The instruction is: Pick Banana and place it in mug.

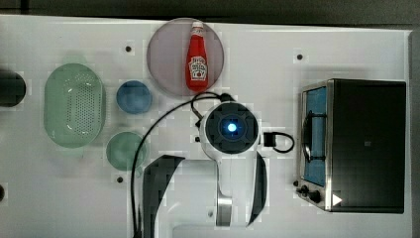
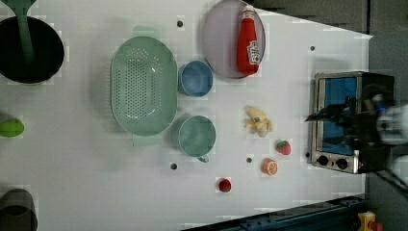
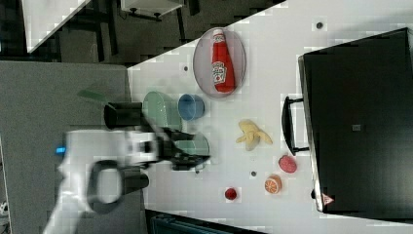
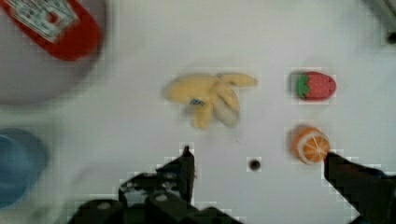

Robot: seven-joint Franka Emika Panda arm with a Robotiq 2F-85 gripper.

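Note:
The banana [image 2: 258, 121] is a peeled yellow toy lying on the white table [image 2: 86, 183], to the left view's right of the mug [image 2: 197, 136]. The mug is pale green and round with a small handle, and stands upright beside the blue cup [image 2: 196, 78]. In the wrist view the banana [image 4: 210, 95] lies ahead of my gripper [image 4: 257, 158], whose black fingers [image 4: 187, 163] stand wide apart with nothing between them. The gripper [image 3: 197, 158] hangs well above the table and partly covers the mug [image 3: 197, 142] in the right view. In the top view my arm [image 1: 232, 128] hides the banana.
A green perforated basket [image 2: 143, 85] sits beside the cups. A ketchup bottle [image 2: 248, 41] lies on a grey plate [image 2: 219, 43]. A strawberry [image 4: 316, 86], an orange slice [image 4: 309, 143] and a small red fruit [image 2: 224, 185] lie near the banana. A toaster oven [image 1: 364, 144] stands at the table's edge.

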